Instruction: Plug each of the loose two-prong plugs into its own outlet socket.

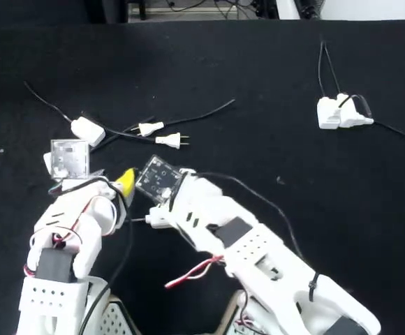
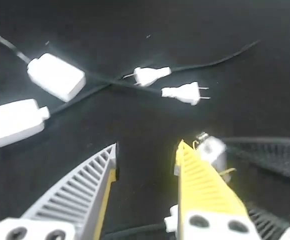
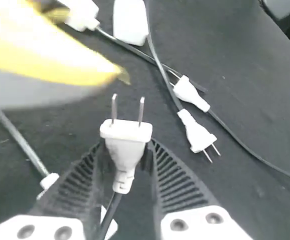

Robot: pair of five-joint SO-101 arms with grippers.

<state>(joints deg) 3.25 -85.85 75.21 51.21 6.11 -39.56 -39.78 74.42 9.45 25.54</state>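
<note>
My right gripper (image 3: 125, 146) is shut on a white two-prong plug (image 3: 126, 134), prongs pointing away from the wrist toward the left arm's yellow finger (image 1: 126, 180) close by. My left gripper (image 2: 146, 151) stands open, nothing between its fingers, just short of the loose plugs. Two loose white plugs (image 1: 150, 128) (image 1: 171, 140) lie side by side on the black cloth, also seen as plugs (image 2: 150, 76) (image 2: 185, 93). A white outlet socket (image 2: 55, 76) lies to the left of them, with a second socket (image 2: 10, 122) beside it. The near socket (image 1: 87, 130) sits left of the plugs.
Black cords (image 1: 202, 114) run across the cloth from the plugs and sockets. At the far right another white socket (image 1: 339, 112) lies with a plug in it and its cord trailing off. The table's back edge (image 1: 202, 22) is at the top.
</note>
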